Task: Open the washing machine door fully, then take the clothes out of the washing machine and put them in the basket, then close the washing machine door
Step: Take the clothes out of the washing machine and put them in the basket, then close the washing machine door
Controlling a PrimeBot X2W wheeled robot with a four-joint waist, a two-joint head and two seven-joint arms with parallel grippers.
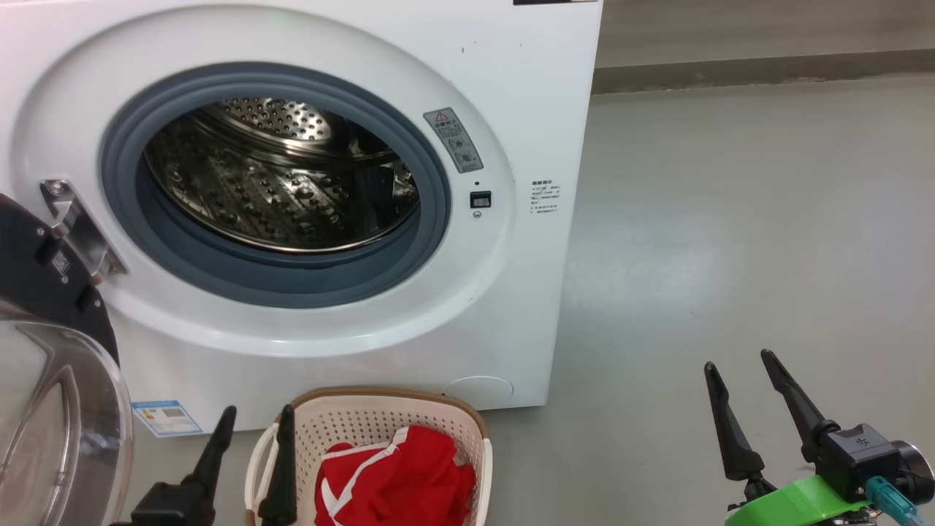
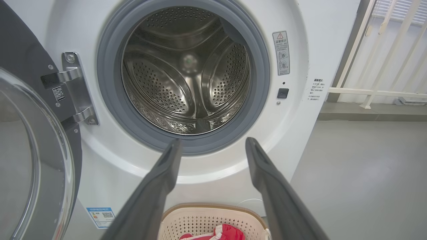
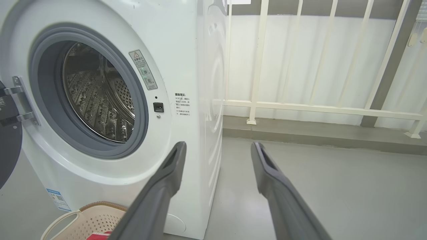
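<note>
The white washing machine (image 1: 511,95) stands open, its steel drum (image 1: 277,175) bare inside. Its black door (image 1: 51,292) with the clear glass bowl hangs swung out at the left on a metal hinge (image 1: 77,226). Red clothes (image 1: 398,478) with white trim lie in the cream basket (image 1: 438,424) on the floor before the machine. My left gripper (image 1: 252,424) is open over the basket's left rim, holding nothing. Over bare floor to the right, my right gripper (image 1: 738,365) is open and holds nothing too. The drum (image 2: 186,70) looks bare in the left wrist view as well.
Grey floor (image 1: 730,219) stretches right of the machine to a low kerb (image 1: 760,69). A white railing (image 3: 320,106) runs behind the machine in the right wrist view. A blue label sticker (image 1: 166,418) sits low on the machine's front.
</note>
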